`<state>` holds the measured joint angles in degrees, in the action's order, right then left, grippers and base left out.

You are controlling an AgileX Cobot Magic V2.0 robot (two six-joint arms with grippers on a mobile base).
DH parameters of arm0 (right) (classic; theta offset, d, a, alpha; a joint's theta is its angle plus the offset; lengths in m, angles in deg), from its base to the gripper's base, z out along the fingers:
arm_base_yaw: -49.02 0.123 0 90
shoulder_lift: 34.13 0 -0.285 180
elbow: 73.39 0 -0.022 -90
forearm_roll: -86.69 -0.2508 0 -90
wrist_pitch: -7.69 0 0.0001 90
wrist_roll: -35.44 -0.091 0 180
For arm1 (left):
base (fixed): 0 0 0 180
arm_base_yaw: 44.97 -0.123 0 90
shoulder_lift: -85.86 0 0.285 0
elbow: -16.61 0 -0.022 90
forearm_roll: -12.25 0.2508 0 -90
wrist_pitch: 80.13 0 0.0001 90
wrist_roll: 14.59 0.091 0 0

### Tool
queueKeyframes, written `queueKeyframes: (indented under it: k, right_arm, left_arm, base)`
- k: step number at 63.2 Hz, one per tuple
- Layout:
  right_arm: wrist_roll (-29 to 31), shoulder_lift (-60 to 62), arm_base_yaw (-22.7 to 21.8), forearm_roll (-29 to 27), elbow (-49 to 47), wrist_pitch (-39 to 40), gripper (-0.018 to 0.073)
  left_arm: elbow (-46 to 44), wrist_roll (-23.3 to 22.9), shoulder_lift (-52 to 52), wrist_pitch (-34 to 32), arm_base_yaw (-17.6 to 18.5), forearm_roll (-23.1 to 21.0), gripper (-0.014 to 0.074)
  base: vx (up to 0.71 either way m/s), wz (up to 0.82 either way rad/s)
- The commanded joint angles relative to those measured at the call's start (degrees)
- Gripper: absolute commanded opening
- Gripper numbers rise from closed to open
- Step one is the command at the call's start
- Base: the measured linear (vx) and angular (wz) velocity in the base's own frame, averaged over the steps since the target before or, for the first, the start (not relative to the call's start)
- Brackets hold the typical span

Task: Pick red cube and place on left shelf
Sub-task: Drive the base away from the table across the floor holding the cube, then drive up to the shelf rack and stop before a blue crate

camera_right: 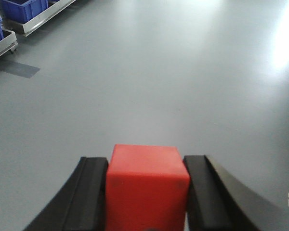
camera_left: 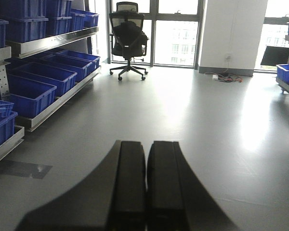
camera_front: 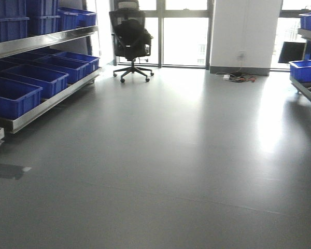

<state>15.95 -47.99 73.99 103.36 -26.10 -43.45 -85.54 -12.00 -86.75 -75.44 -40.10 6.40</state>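
The red cube [camera_right: 147, 185] sits between the two black fingers of my right gripper [camera_right: 145, 161], which is shut on it and holds it above the grey floor. My left gripper [camera_left: 146, 144] is shut and empty, its fingers pressed together over the floor. The left shelf [camera_front: 44, 70] is a tiered steel rack with deep-blue crates along the left wall; it also shows in the left wrist view [camera_left: 43, 77], and its near end shows in the right wrist view [camera_right: 26, 14]. Neither gripper shows in the front view.
A black office chair [camera_front: 130, 39] stands by the far windows. Cables and a power strip [camera_front: 237, 77] lie by the white pillar. A second rack with blue crates [camera_front: 307, 70] stands at the right. A dark patch [camera_front: 8, 170] marks the floor near the left shelf.
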Motion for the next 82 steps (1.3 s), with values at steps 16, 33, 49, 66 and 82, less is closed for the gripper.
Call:
queueKeyframes:
  k: [16,33,49,66,82]
  right_arm:
    - [0.6,-0.7,-0.3,1.1,-1.2,4.6,0.0137]
    - [0.6,-0.7,-0.3,1.1,-1.2,4.6,0.0137]
    - [0.6,-0.7,-0.3,1.2,-1.2,4.6,0.0137]
    - [0.6,-0.7,-0.3,1.2,-1.2,4.6,0.0137]
    - [0.6,-0.7,-0.3,1.2,-1.2,4.6,0.0137]
  left_arm:
    - [1.4,-0.3,-0.7,-5.1,0.3,-0.2,0.0101]
    - [1.4,-0.3,-0.7,-5.1,0.3,-0.2,0.0101]
    - [1.4,-0.3,-0.7,-5.1,0.3,-0.2,0.0101]
    - [1.4,-0.3,-0.7,-5.1,0.3,-0.2,0.0101]
    - [1.4,-0.3,-0.7,-5.1,0.3,-0.2,0.0101]
  base:
    - [0.72,0.33]
    - [0.71,0.49]
    - [0.66,0.51]
    - [0.55,0.6]
    - [0.47,0.78]
